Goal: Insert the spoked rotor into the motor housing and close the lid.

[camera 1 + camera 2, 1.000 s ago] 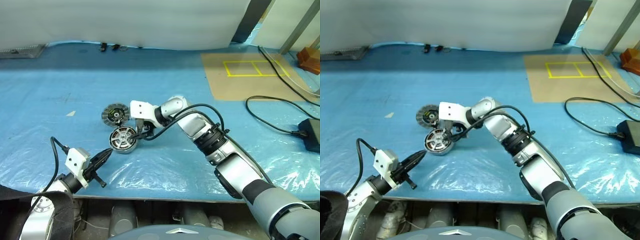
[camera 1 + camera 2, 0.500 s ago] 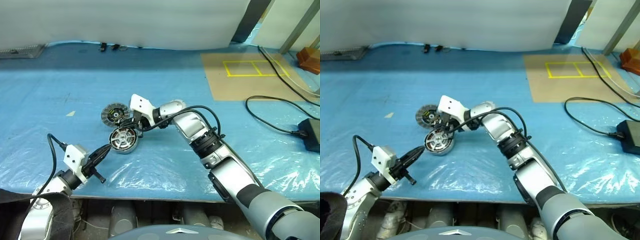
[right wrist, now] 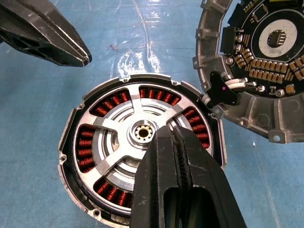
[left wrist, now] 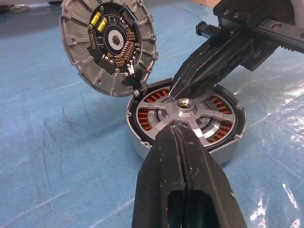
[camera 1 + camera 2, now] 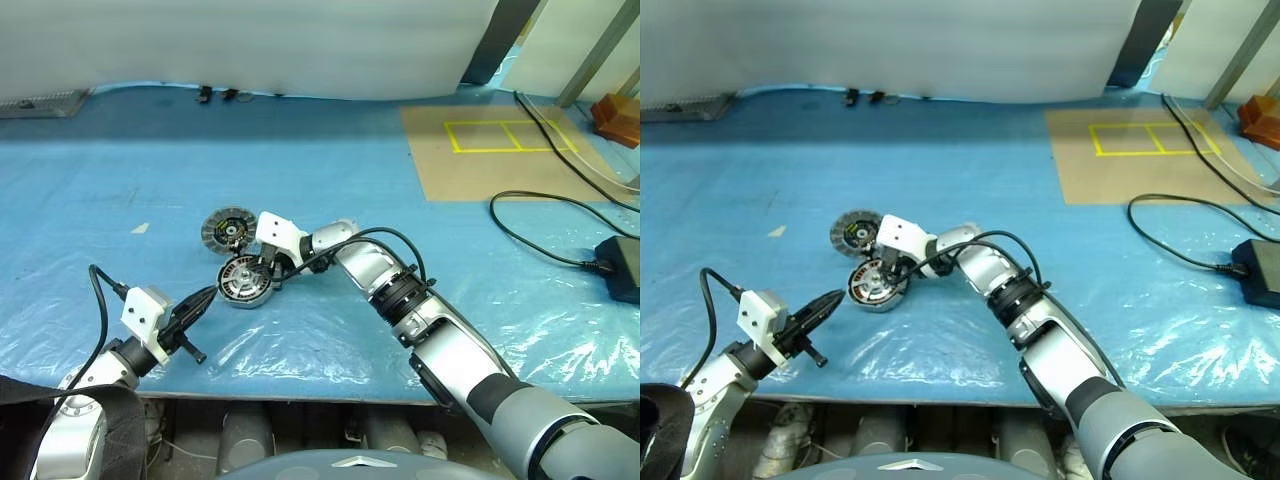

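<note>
Left fingers [image 5: 203, 297]: lower left of the frame, pressed tight together, holding nothing, tip near the motor housing.
Lid [image 5: 229, 229]: left of middle, lying open with its circuit side up, touching the motor housing's far edge.
Motor housing [image 5: 246, 281]: on the blue table [image 5: 120, 200], just below the lid, copper coils showing.
Spoked rotor [image 3: 124, 140]: sits inside the motor housing.
Right fingers [image 5: 269, 273]: squeezed tight together, holding nothing, tip over the spoked rotor beside its hub.
</note>
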Available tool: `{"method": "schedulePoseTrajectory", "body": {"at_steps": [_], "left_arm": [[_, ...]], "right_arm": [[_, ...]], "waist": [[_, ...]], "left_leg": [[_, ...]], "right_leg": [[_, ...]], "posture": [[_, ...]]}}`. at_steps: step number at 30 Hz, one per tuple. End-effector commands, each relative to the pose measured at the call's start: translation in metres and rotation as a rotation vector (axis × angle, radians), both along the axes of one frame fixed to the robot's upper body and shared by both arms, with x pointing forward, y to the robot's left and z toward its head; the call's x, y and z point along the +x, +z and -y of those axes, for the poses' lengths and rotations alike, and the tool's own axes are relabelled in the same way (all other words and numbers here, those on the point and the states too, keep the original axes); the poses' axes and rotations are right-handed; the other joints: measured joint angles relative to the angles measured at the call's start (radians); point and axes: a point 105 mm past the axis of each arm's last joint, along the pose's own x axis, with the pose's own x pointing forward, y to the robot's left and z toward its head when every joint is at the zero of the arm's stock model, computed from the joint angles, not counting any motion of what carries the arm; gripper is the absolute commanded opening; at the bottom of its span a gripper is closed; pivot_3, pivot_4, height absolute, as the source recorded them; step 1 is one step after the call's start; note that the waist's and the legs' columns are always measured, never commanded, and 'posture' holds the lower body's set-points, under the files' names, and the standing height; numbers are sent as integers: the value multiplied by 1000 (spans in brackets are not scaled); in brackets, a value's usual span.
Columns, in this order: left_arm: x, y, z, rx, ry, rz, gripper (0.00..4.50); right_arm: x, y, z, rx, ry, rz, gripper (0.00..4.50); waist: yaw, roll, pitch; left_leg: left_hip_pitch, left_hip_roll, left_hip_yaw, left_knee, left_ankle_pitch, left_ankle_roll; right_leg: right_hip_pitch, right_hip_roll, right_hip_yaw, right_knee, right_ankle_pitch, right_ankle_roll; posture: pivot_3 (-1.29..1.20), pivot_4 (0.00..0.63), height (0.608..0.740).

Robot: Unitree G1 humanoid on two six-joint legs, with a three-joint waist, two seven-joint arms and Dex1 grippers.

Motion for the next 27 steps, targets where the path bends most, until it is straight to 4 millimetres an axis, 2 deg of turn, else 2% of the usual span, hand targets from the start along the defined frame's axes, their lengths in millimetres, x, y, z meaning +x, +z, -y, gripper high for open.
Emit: {"method": "schedulePoseTrajectory", "body": {"at_steps": [1,5,12,14,16,22,27], "left_arm": [[3,13,-5,12,11,58,0],[5,15,-10,-3,38,68,0],[11,12,-16,6,77,69,0],[16,13,-20,-7,108,82,0],[21,14,-24,-28,131,94,0],[47,24,-39,-72,180,134,0],[84,40,-48,-93,140,152,0]], "right_arm": [[-6,23,-11,141,37,1,27],[-17,27,-15,148,103,-14,27],[-22,-16,-1,-54,104,-6,27],[-18,-17,2,-59,83,10,27],[-18,-5,-1,7,79,15,27],[-24,52,-4,239,132,24,27],[-27,73,21,258,156,28,27]], "waist": [[0,0,0],[0,0,0],[0,0,0],[0,0,0],[1,0,0],[5,-2,1],[7,-3,0]], "left_leg": [[0,0,0,0,0,0],[-1,0,0,0,0,0],[-1,0,0,-1,0,0],[1,0,0,-1,0,0],[3,0,0,-1,0,0],[2,0,-1,0,0,0],[0,-1,-1,0,0,0]], "right_leg": [[0,0,0,0,0,0],[-1,0,0,0,0,0],[-1,0,0,0,0,0],[1,0,0,0,0,0],[3,0,0,0,0,0],[4,0,0,0,0,0],[3,0,-1,-1,0,0]], "posture": [[0,150,740],[0,150,740],[0,150,740],[0,150,740],[0,150,740],[0,150,740],[0,150,740]]}}
